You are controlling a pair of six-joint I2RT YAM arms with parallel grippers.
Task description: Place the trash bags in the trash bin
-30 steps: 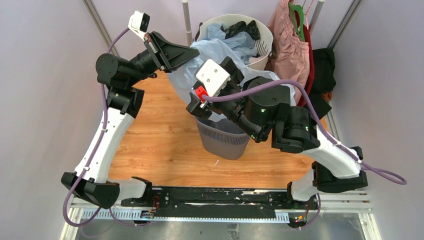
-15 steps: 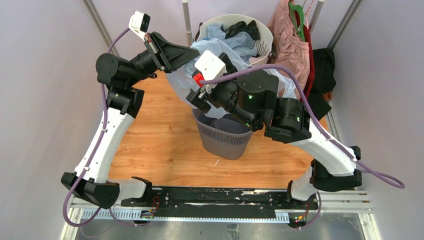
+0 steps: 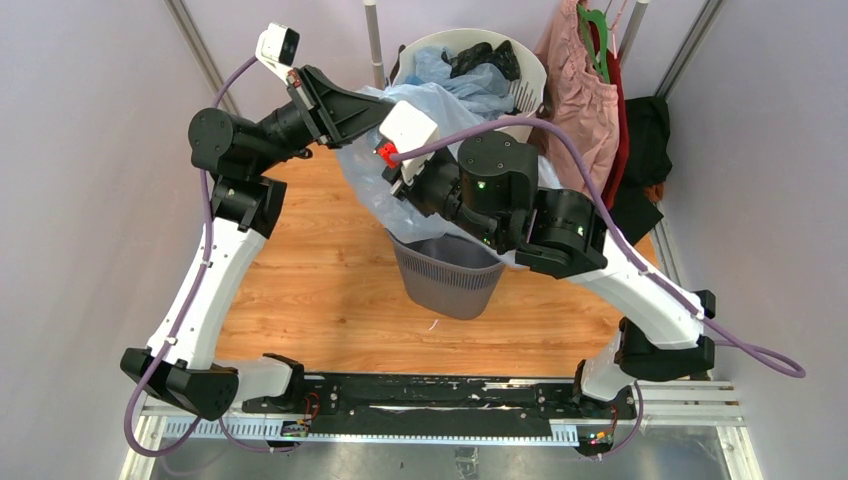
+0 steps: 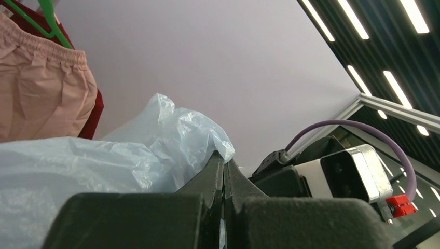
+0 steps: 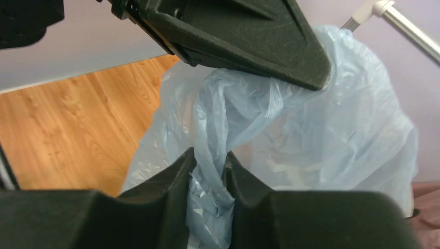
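A large pale blue see-through trash bag [image 3: 362, 172] hangs above the dark grey mesh trash bin [image 3: 450, 282], its lower part reaching to the bin's rim. My left gripper [image 4: 224, 158] is shut on the bag's top edge and holds it up. In the right wrist view, the left gripper's fingers [image 5: 233, 36] pinch the bag [image 5: 337, 119] from above. Just below them, my right gripper [image 5: 210, 155] is closed round a twisted strand of the same bag, with plastic filling the gap between its fingers. In the top view the right wrist hides its own fingers.
A round white slotted basket [image 3: 530, 75] full of bags and dark cloth stands behind the bin. A pink garment [image 3: 580, 95] on a green hanger and dark clothes [image 3: 648, 140] hang at the back right. The wooden floor [image 3: 300, 270] lies left of the bin.
My right arm has moved down and left toward the left gripper, and its jaws have closed from wide open onto the bag's strand. The left arm has held still.
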